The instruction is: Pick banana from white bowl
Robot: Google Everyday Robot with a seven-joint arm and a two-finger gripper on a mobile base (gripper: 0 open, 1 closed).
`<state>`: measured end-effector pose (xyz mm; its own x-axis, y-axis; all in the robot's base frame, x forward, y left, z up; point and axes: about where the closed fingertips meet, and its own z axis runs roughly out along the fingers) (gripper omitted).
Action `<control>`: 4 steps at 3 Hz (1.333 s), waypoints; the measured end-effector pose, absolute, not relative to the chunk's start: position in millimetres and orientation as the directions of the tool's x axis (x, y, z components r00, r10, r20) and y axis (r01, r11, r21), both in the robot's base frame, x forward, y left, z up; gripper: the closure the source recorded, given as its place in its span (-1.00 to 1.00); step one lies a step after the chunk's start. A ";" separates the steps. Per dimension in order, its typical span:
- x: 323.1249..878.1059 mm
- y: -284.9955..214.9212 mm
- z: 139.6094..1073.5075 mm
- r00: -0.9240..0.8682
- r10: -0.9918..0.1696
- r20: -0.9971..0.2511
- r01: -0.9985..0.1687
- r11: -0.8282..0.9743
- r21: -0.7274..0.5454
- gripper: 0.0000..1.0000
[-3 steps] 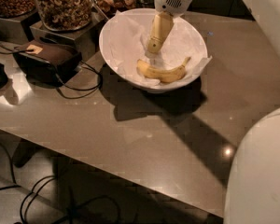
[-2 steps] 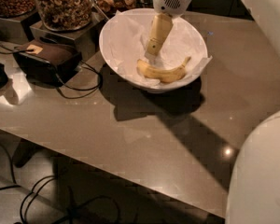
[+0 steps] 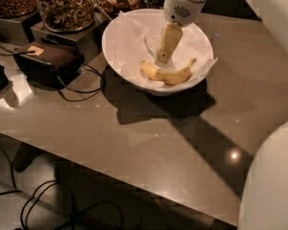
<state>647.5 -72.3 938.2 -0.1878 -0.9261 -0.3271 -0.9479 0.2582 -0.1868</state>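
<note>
The white bowl [image 3: 120, 37] stands on the table at the back, lined with crumpled white paper. The yellow banana [image 3: 169, 74] lies curved in the bowl's front half, its stem tip pointing up to the right. My gripper [image 3: 162, 57] reaches down into the bowl from above, its pale-yellow fingers [image 3: 168, 41] pointing down and left. Its tips are just above the banana's left half, close to it.
Glass jars of nuts [image 3: 65, 5] stand on metal stands at the back left. A dark brown box [image 3: 48, 61] with black cables [image 3: 86, 83] lies left of the bowl. The table's front edge [image 3: 134, 174] runs diagonally. A white robot body part [image 3: 273, 186] fills the lower right.
The gripper has shifted slightly down and to the right. The banana and bowl have not moved.
</note>
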 end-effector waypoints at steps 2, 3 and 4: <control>650.8 -80.0 926.4 -0.211 -0.929 -0.304 -0.944 0.274 -0.183 -0.72; 651.4 -80.6 920.9 -0.209 -0.934 -0.291 -0.946 0.268 -0.181 -0.60; 651.7 -80.8 917.3 -0.207 -0.936 -0.284 -0.948 0.264 -0.177 -0.58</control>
